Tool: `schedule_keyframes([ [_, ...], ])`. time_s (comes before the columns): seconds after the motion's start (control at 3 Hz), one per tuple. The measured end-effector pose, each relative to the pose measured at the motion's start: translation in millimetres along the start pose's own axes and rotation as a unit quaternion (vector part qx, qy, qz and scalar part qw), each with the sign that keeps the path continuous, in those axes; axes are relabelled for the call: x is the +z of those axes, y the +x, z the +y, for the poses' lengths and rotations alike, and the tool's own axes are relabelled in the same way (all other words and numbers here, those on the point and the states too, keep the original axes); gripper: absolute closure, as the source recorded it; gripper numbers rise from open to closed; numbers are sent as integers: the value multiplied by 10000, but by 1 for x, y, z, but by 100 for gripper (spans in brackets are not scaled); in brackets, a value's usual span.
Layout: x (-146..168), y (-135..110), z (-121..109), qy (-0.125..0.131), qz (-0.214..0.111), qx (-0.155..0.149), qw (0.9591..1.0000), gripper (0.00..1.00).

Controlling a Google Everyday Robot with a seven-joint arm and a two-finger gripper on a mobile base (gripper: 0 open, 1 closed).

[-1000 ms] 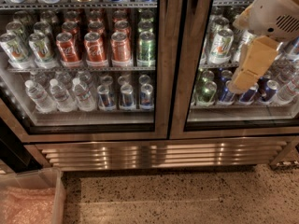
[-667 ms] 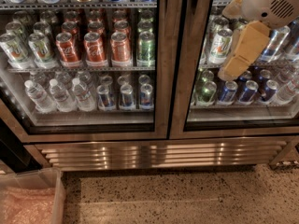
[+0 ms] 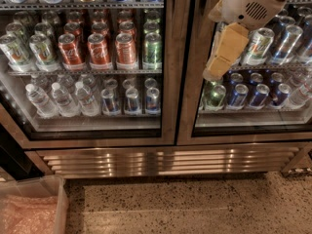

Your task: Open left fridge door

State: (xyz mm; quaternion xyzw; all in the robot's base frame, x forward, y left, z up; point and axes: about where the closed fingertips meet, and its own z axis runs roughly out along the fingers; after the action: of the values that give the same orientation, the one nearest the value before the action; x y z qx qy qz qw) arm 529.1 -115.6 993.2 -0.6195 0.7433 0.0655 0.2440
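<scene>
left fridge door [image 3: 169, 62] fills the left half of view, shut, red cans [image 3: 98, 50] and water bottles [image 3: 63, 100] behind its glass. gripper [image 3: 215, 71] hangs upper right, before the right door [image 3: 192, 101] near the centre post. it is fully open.

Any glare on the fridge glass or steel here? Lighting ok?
Camera view: no strong glare on the left fridge door glass, lit cans read through it; bright streaks on the steel grille below; floor dimmer; gripper at upper right, in front of the right door.
</scene>
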Motion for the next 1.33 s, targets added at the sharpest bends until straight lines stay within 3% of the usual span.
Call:
schedule_keyframes([
  [0.33, 0, -7, -11, 40, -263, 86, 9996, 0],
  [0.67, -11, -18, -26, 255, -645, 194, 9974, 0],
  [1.33, -8, -30, -28, 221, -963, 250, 9948, 0],
])
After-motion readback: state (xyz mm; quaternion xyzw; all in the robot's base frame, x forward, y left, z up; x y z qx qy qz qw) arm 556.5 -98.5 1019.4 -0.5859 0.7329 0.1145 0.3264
